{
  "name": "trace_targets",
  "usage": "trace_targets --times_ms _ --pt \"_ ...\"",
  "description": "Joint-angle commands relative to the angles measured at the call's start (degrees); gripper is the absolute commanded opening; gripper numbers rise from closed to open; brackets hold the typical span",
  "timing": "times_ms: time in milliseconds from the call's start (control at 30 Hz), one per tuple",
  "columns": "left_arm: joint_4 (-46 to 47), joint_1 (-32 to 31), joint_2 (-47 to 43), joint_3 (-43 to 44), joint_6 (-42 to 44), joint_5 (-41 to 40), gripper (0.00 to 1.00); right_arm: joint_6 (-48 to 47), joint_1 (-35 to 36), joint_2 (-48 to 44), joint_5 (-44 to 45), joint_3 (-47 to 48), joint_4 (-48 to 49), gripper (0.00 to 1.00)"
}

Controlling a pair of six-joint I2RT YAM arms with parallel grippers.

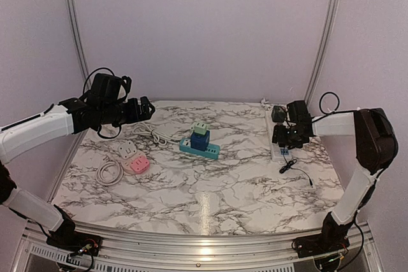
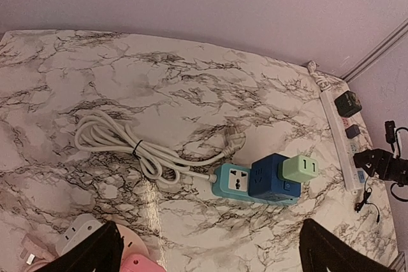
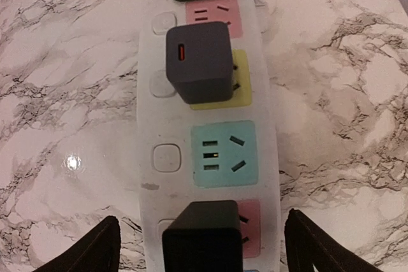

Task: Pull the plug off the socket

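Plug (image 3: pixel 201 240): on white strip (image 3: pixel 210 157), straddled by right gripper (image 3: pixel 201 221).
Strip axis: straight ahead of gripper.
Gripper: released, holding nothing.

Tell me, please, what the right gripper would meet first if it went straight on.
Probably the black adapter on the white power strip, between the right gripper's open fingers; depth unclear.

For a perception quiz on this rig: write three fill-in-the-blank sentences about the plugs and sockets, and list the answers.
1. The dark charger is plugged into the ___ socket of the white power strip.
2. The light green adapter is attached to the ___ cube.
3. The right end effector hovers over the strip with its jaws ___.

Answers: yellow; blue; open.
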Motion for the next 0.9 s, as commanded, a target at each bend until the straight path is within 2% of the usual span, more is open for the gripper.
trace_targets --times_ms 0,200,333,500,633,767,867 --pt "1.6 0.0 0.7 -1.2 -0.6 0.7 0.99 -0.2 0.1 -2.6 5.0 3.0 -6.3 0.79" --pt "2.3 0.0 1.6 -0.9 -0.7 1.3 0.99 -1.3 1.8 -1.5 8.5 5.4 -8.9 0.59" --pt "2.5 0.0 2.0 -0.9 -0.9 1.8 0.99 -1.5 2.6 -0.5 10.5 6.6 -9.9 0.41" --pt "2.7 0.0 2.2 -1.0 -1.1 2.5 0.99 -2.2 2.6 1.7 11.7 7.5 -10.1 0.38" --pt "2.8 0.0 2.3 -0.9 -1.2 2.8 0.99 -3.2 2.7 3.4 11.3 8.5 -9.7 0.28" --pt "2.5 0.0 2.7 -0.6 -1.6 3.3 0.99 -3.2 3.1 3.8 11.7 8.6 -9.8 0.12" --pt "2.8 -0.2 2.8 -0.5 -2.0 4.3 0.99 -3.4 4.4 3.4 11.9 8.0 -9.7 0.07"
